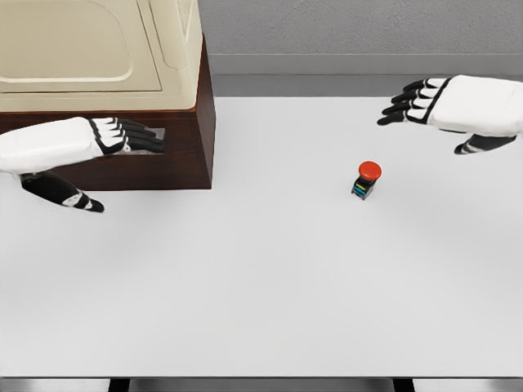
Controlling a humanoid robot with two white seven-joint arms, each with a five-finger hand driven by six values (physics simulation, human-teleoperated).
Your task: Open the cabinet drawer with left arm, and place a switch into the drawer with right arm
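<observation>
A cabinet with a cream top and dark brown front stands at the table's back left. Its drawer front is closed. My left hand hovers in front of the drawer, fingers straight and pointing right at the grey handle, holding nothing. The switch, a small black block with a red button cap, stands on the table right of centre. My right hand floats above and to the right of it, open, fingers extended to the left, well apart from the switch.
The white table fills the view, with its front edge near the bottom of the picture. A grey wall runs behind the table.
</observation>
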